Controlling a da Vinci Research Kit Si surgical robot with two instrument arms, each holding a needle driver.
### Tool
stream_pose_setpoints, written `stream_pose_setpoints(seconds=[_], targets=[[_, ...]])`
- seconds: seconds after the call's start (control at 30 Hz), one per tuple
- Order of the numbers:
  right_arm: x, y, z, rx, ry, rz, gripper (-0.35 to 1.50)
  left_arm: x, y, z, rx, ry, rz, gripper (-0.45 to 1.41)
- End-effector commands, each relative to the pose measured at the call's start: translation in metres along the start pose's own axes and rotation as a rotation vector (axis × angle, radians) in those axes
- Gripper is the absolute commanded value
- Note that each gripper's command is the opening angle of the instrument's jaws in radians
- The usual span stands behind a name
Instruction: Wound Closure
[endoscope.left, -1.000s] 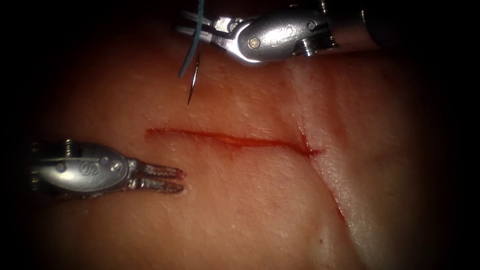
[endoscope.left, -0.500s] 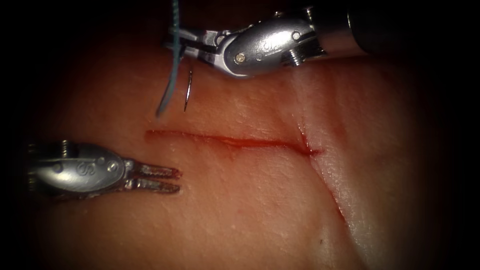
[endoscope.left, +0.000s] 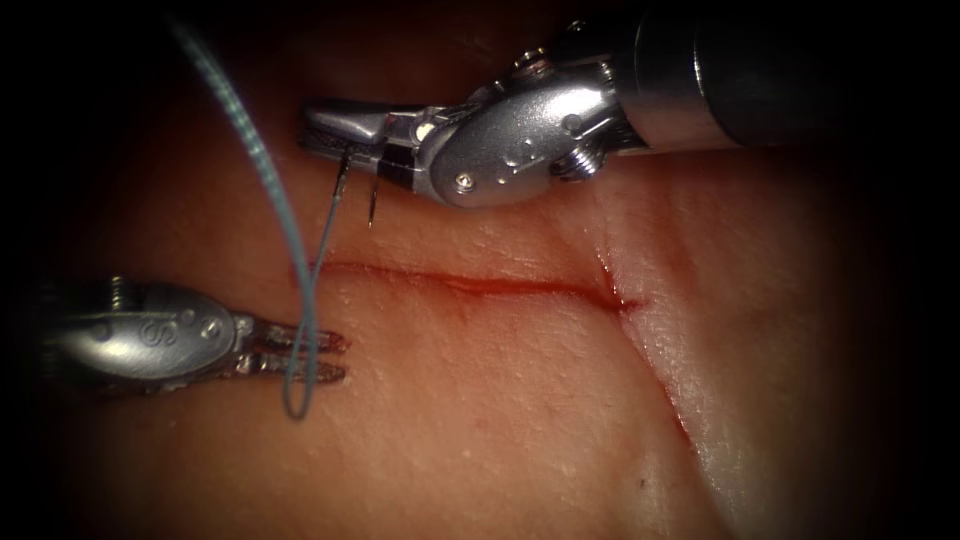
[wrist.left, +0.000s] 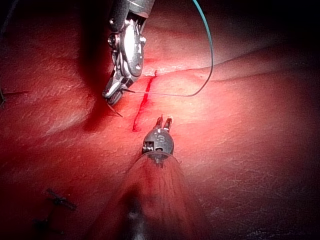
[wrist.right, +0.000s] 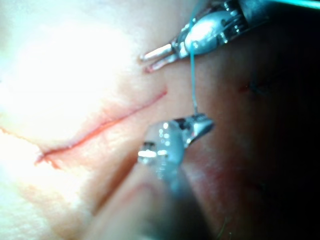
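The tissue (endoscope.left: 520, 400) has a thin red cut (endoscope.left: 470, 284) running across the endoscope view. My right tool (endoscope.left: 314, 125) is shut on the curved needle (endoscope.left: 373, 203) near mid-curve. Both needle ends hang below the jaws, just above the cut's left end and free of the tissue. Teal thread (endoscope.left: 268, 190) comes down from the upper left, loops low and rises to the needle's tail. My left tool (endoscope.left: 340, 357) lies below the cut's left end, jaws open and holding nothing, with the thread loop crossing in front. In the left wrist view my left tool (wrist.left: 164, 120) points at the cut (wrist.left: 142, 104).
A pale fatty ridge (endoscope.left: 690, 400) runs down the tissue from the cut's right end. In the left wrist view the right tool (wrist.left: 111, 95) stands to the left of the cut with thread (wrist.left: 205, 82) arcing beside it. The right wrist view shows the left tool (wrist.right: 146, 62) beyond the cut (wrist.right: 105, 125).
The right tool has come lower and leftward with the needle, now closer above the cut. The thread has swung down into a long loop over the left jaws. The left tool shifted slightly left.
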Motion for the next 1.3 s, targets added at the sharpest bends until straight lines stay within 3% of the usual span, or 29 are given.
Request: stream_pose_setpoints(seconds=[0.03, 0.53, 0.8, 1.3], targets=[[0.0005, -0.0005, 0.001, 0.0, 0.009, -0.01, -0.35, -0.0003, 0.0, 0.0007, -0.001, 0.001, 0.0, -0.17], [0.0014, -0.0013, 0.001, 0.012, 0.04, -0.065, -0.35, -0.0007, -0.0002, 0.0008, -0.001, 0.001, -0.009, -0.18], [0.0009, -0.0017, 0.0011, -0.01, 0.054, 0.09, -0.35, -0.0013, -0.0003, 0.0012, 0.004, -0.004, -0.016, -0.22], [0.0005, -0.0035, 0.0011, -0.001, 0.066, 0.177, -0.35, -0.0024, -0.0006, 0.0013, 0.006, -0.021, -0.03, -0.22]])
